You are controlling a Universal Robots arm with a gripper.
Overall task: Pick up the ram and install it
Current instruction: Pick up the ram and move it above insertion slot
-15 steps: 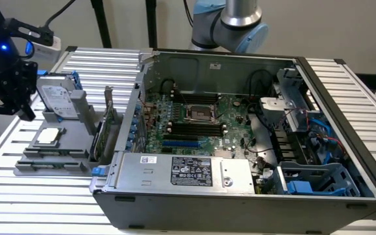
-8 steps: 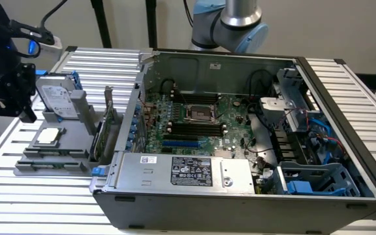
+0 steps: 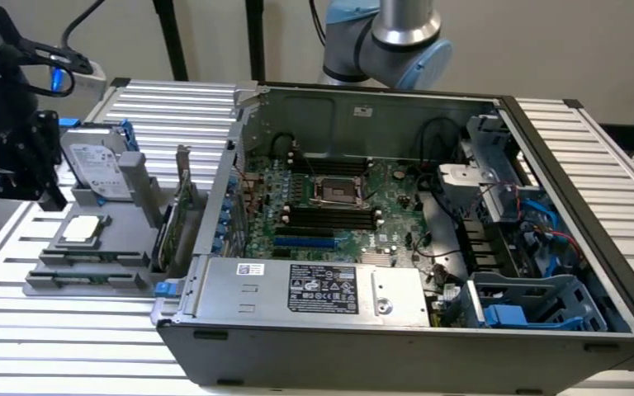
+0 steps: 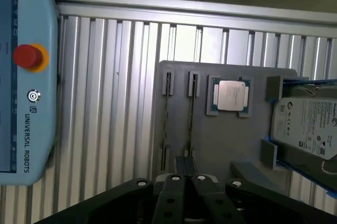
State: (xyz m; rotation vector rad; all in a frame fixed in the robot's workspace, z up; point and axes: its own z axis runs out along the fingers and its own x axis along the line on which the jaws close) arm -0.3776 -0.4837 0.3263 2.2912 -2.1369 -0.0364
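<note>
The gripper (image 4: 185, 177) hung over the grey holder (image 3: 86, 279) at the exterior view's lower left. Its fingers were pressed together, holding nothing. The ram (image 4: 190, 121), a thin line, stood in a slot below them, untouched.

The black hand (image 4: 185, 167) hangs over one edge of a gray holder (image 4: 221, 139) which lies on the ribbed aluminium bench (image 4: 110, 103). The holder has two narrow slots (image 4: 167, 83), and just beside them a silver processor chip (image 4: 230, 96) sits in a square recess. Beyond the chip is a hard drive (image 4: 308, 124) with blue brackets. A light-blue teach pendant (image 4: 29, 129) with a red button (image 4: 26, 56) is well apart from the holder.
</note>
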